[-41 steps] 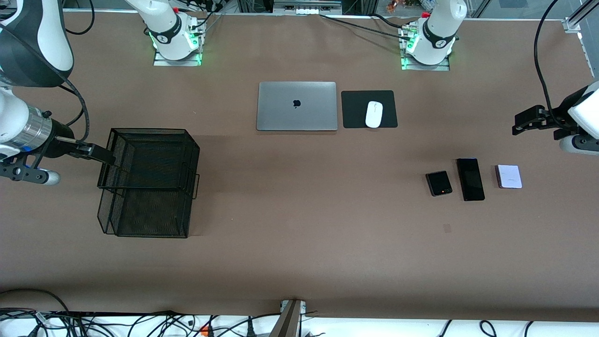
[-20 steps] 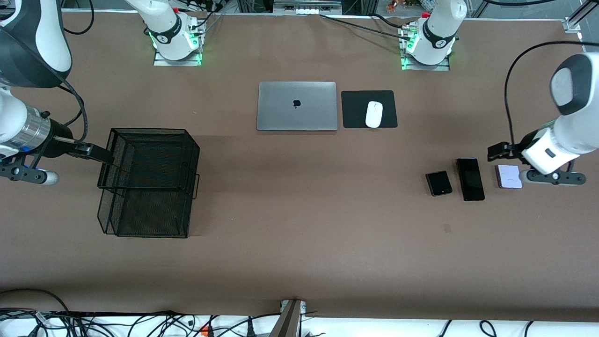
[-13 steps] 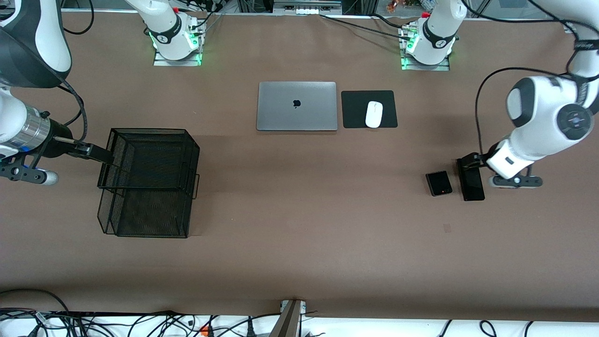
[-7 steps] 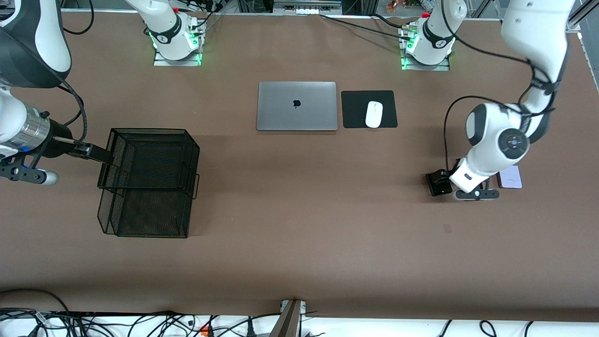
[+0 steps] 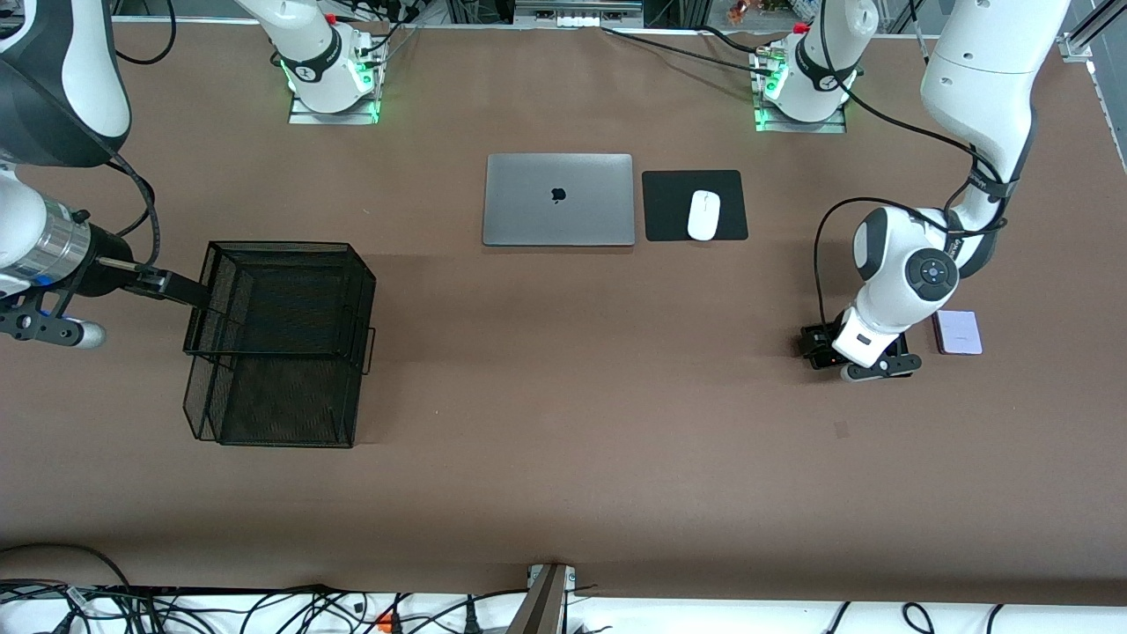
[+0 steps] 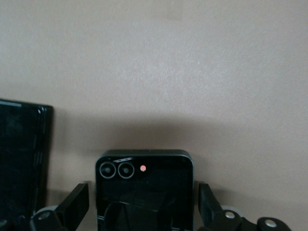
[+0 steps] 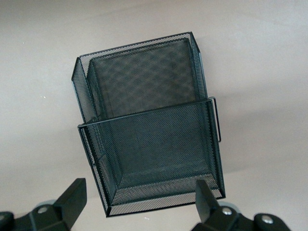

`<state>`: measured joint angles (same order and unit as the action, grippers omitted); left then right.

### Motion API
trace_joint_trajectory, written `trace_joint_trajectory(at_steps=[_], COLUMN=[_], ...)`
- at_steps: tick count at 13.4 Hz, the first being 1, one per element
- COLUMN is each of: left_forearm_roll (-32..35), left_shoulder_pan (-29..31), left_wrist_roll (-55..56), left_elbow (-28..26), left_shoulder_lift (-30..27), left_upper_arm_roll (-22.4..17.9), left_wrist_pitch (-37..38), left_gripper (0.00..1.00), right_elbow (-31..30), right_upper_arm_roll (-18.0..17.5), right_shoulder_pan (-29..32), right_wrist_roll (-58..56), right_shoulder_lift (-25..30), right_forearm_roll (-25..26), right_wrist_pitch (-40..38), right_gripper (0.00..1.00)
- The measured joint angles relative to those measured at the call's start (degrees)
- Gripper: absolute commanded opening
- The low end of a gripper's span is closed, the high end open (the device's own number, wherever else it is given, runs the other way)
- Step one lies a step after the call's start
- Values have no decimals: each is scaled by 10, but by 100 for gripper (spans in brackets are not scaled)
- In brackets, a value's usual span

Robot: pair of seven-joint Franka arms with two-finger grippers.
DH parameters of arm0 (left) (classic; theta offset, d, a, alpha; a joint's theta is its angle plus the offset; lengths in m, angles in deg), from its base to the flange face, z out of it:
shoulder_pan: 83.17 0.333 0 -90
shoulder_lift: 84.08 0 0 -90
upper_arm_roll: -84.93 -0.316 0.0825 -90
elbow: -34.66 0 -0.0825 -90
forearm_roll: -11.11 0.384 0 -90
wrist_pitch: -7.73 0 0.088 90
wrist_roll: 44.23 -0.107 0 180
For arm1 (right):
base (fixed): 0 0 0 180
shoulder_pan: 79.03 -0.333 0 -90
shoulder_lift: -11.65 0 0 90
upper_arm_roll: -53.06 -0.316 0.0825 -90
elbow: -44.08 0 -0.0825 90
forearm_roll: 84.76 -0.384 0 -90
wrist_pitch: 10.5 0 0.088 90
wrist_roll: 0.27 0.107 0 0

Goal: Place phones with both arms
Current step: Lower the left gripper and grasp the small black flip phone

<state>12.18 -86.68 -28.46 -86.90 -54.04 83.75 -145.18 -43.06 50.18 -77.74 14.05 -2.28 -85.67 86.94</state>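
Your left gripper (image 6: 144, 211) has its jaws spread wide, one finger on each side of the small squarish black phone (image 6: 144, 190), not yet pinching it. The phone lies flat on the table (image 5: 563, 423), lenses and a red dot showing in the left wrist view. Just beside it lies the long slim black phone (image 6: 21, 159), and toward the left arm's end of the table the pale lilac-white phone (image 5: 958, 332) sits a little apart.

Your right gripper (image 7: 139, 207) is also spread and empty, waiting over the black mesh basket (image 7: 149, 125) at the right arm's end of the table.

Risks from here, as I judge them:
- One left finger stands in the narrow gap next to the long phone; descending or closing there could nudge or scrape it.
- The squarish phone is thin and flat on the table. Close too high and the fingers slip over its edges (too low and they grind the surface).
- A slick, glassy slab could slide out during the carry to the basket.

Views compared: the front view hides most of the squarish phone and nearly all of the long one under the left arm's wrist; only the left wrist view shows the straddle. The right wrist view and the front view both show the basket's two empty tiers.
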Motion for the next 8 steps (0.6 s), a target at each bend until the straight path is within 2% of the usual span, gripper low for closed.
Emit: trace_joint_trajectory(at_steps=[2, 3, 4, 5, 6, 7, 8], left_forearm_roll=[0, 0, 0, 0, 0, 0, 0], left_shoulder_pan=[-3, -4, -5, -6, -6, -7, -7], left_wrist_roll=[19, 26, 33, 35, 38, 40, 42], left_elbow=[-8, -11, -12, -12, -12, -13, -15], left_shoulder_lift=[-1, -1, -2, -2, -2, -6, -11], left_upper_arm_roll=[0, 0, 0, 0, 0, 0, 0], left_wrist_pitch=[-6, -8, -10, -10, -10, -10, -8], left_gripper=[100, 97, 81, 56, 36, 19, 8], right_elbow=[0, 0, -1, -2, -2, -3, -4], right_upper_arm_roll=[0, 0, 0, 0, 0, 0, 0], right_shoulder_pan=[0, 0, 0, 0, 0, 0, 0], right_wrist_roll=[0, 0, 1, 3, 4, 5, 5], right_shoulder_lift=[0, 0, 0, -2, -5, -9, -13], right_forearm_roll=[0, 0, 0, 0, 0, 0, 0], right_wrist_pitch=[-2, -3, -3, -4, -4, -4, -5], right_gripper=[100, 100, 100, 100, 100, 100, 100])
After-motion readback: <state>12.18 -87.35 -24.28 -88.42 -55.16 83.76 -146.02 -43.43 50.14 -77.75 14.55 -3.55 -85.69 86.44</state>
